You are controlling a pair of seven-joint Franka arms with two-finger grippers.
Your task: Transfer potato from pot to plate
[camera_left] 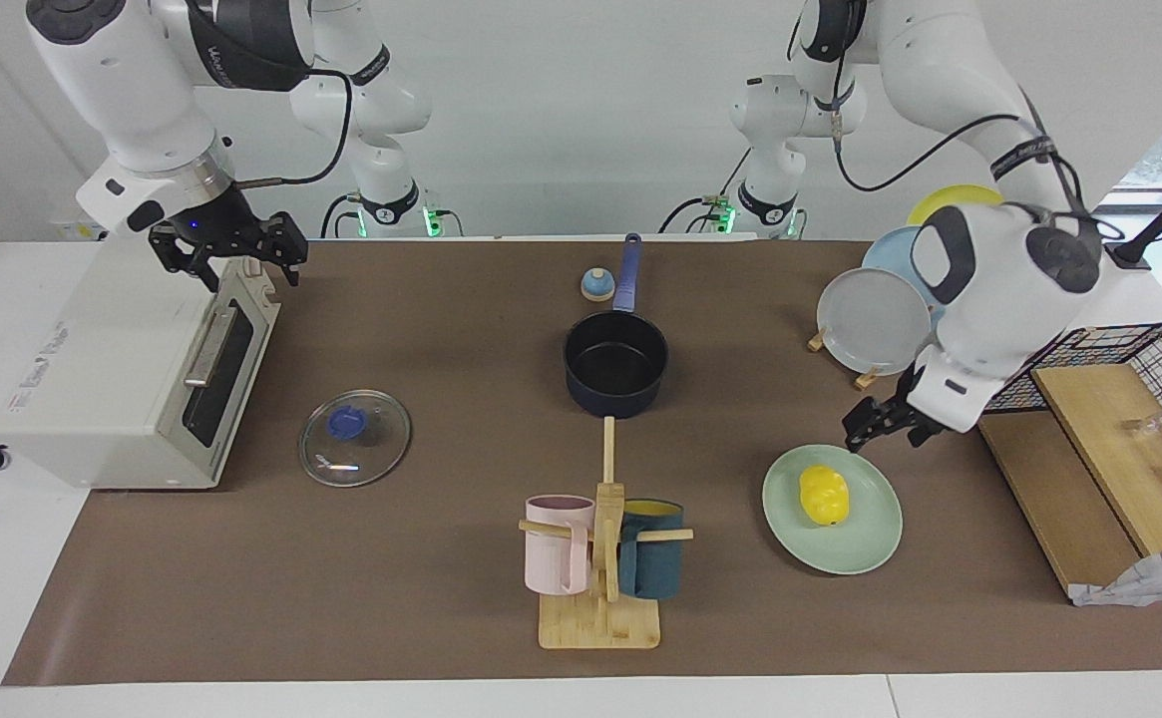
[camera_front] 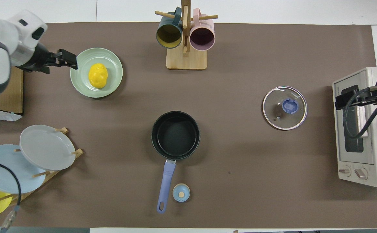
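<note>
The yellow potato (camera_left: 824,495) (camera_front: 98,75) lies on the mint-green plate (camera_left: 870,534) (camera_front: 112,64), toward the left arm's end of the table. The dark navy pot (camera_left: 616,399) (camera_front: 175,135) stands mid-table with nothing in it, its blue handle pointing toward the robots. My left gripper (camera_left: 885,429) (camera_front: 69,60) is open and holds nothing, well above the table beside the plate's rim on the side toward the left arm's end, apart from the potato. My right gripper (camera_left: 241,261) (camera_front: 340,100) is open, holds nothing and waits over the toaster oven (camera_left: 122,379) (camera_front: 360,136).
A glass lid (camera_left: 355,439) (camera_front: 284,107) lies near the oven. A wooden mug rack (camera_left: 600,558) (camera_front: 185,58) holds a pink and a teal mug. A plate rack (camera_left: 870,321) (camera_front: 46,147) holds grey, light blue and yellow plates. A small blue knob (camera_left: 597,285) (camera_front: 181,192) sits beside the pot handle.
</note>
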